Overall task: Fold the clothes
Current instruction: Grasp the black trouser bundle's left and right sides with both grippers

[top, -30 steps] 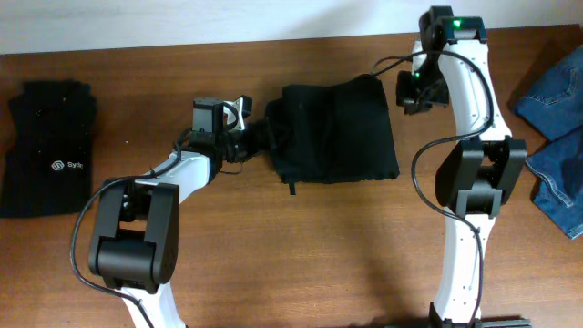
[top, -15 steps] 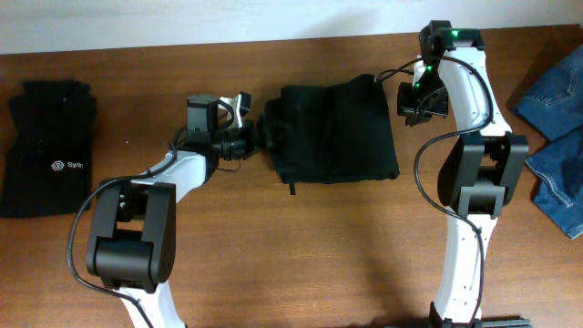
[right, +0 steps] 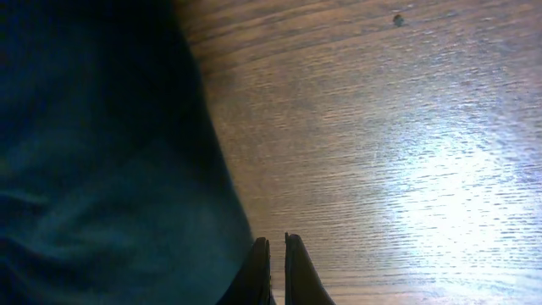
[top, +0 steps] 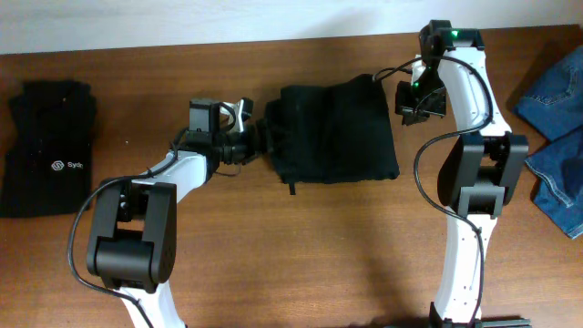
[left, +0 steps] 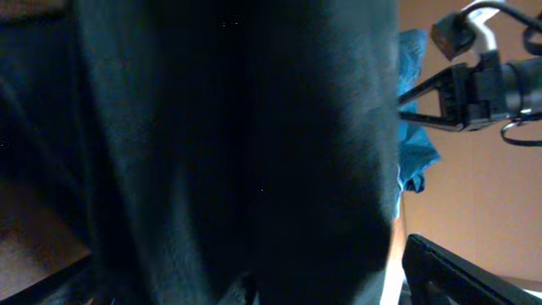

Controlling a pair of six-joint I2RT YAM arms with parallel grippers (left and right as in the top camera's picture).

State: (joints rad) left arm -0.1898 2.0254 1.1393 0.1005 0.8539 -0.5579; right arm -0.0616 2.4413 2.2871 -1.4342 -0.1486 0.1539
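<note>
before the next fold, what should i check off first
1. trousers in one compact bundle mid-table: ok
2. left fingers open at its left edge: ok
3. cloth between left fingers: cannot tell, wrist view is all dark fabric
4. right fingers ready to grasp: not ok, shut and empty over the table beside the cloth
5. jeans and black top apart from the bundle: ok

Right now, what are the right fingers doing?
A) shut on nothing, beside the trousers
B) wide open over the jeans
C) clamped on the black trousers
A: the right wrist view shows the right fingers pressed together with nothing between them, over bare table beside the edge of the black trousers.
</note>
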